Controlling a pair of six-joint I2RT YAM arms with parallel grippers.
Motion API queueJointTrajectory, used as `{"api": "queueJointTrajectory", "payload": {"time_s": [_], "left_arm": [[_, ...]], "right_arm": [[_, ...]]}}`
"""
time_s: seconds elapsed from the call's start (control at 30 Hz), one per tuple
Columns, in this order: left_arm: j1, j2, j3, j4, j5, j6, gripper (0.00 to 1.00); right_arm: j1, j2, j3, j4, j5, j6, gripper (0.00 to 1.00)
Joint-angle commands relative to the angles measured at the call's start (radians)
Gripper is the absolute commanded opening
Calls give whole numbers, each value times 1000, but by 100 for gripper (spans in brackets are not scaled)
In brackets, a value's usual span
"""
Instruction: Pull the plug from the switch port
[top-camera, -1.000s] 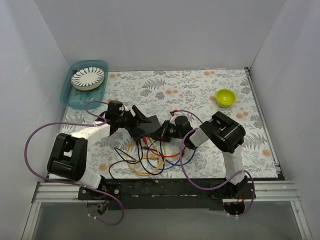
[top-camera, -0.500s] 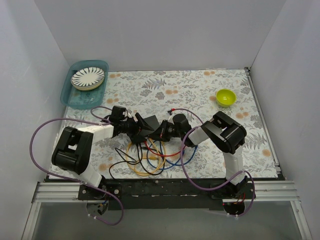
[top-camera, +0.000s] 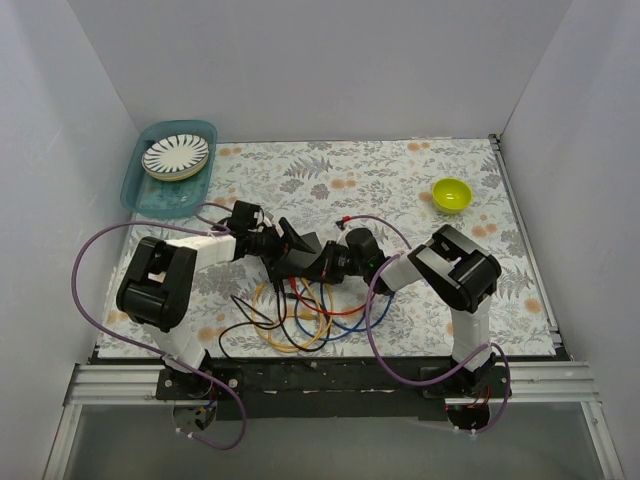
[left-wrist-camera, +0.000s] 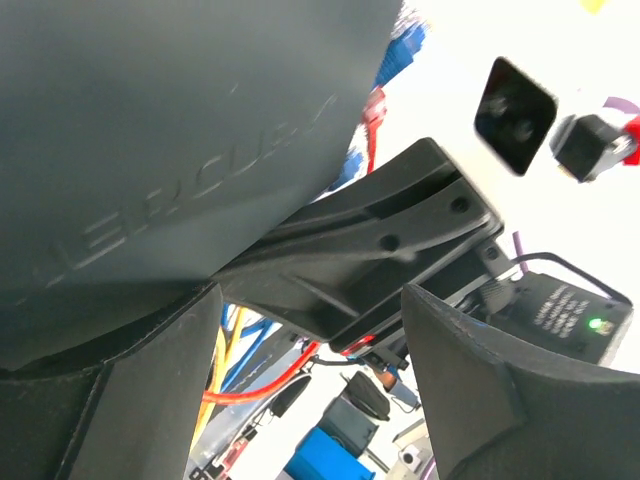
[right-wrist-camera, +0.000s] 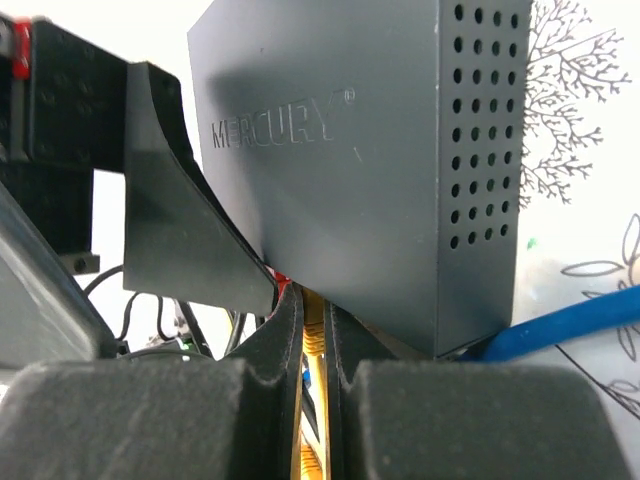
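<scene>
Desk: flower-patterned surface (top-camera: 400, 170) walled by plain white panels.
Tray: clear teal plastic tray (top-camera: 150, 200) in the far left corner, with a white round plate with dark radial stripes (top-camera: 176, 155) in it.
Left gripper (top-camera: 283, 240): fingers spread wide. In the right wrist view one finger lies along the lettered broad face of the switch. The other stands well off it.
Switch: flat matte-black rectangular box (right-wrist-camera: 350, 170) with a grid of vent holes on one narrow side. It sits near the middle of the desk, between the two grippers and just above the loose cables. I cannot tell whether it rests on the desk.
Plug: yellow plug end of a cable (right-wrist-camera: 312, 345), at the switch's lower edge.
Right gripper (right-wrist-camera: 312, 315): fingers almost pressed together, pinching the yellow plug in the narrow gap between them.
Cables: loose coil of yellow, red, blue and black cables (top-camera: 300, 310) lying on the near side of the switch. A blue cable (right-wrist-camera: 570, 320) runs out from under the switch's vented side.
Bowl: small lime-green round bowl (top-camera: 451, 193) far right, well apart from the arms.
</scene>
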Motion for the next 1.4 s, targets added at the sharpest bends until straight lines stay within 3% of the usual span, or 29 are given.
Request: {"api": "queueJointTrajectory", "payload": {"time_s": [0.0, 0.17, 0.3, 0.43, 0.5, 0.73, 0.87, 0.97, 1.0, 1.13, 1.37], "left_arm": [[17, 57, 20, -11, -203, 57, 73], [19, 67, 38, -22, -223, 61, 73], [23, 49, 55, -32, -229, 71, 73], [22, -36, 51, -101, -287, 112, 73], [19, -75, 40, -123, -332, 127, 74], [-38, -236, -14, -198, -393, 141, 75], [-46, -302, -47, -209, -431, 112, 76], [-44, -292, -29, -227, -450, 115, 76], [-41, -282, -25, -229, -450, 115, 77], [-36, -267, -9, -221, -442, 109, 77], [-23, -256, -15, -209, -422, 97, 77]], "right_arm": [[22, -39, -59, -72, -120, -67, 1], [22, -30, -78, -61, -160, -51, 1], [19, -20, -148, 53, -175, 28, 1], [3, 33, -233, 389, -170, 200, 1], [3, 45, -237, 446, -160, 257, 1], [2, 44, -165, 410, -161, 237, 1], [-6, -39, -153, 263, -135, 147, 1], [-13, -177, -123, -75, -54, -32, 1], [-15, -209, -100, -291, -19, -92, 1], [-32, -328, -53, -623, 135, -280, 1], [-61, -385, -26, -918, 349, -366, 1]]}}
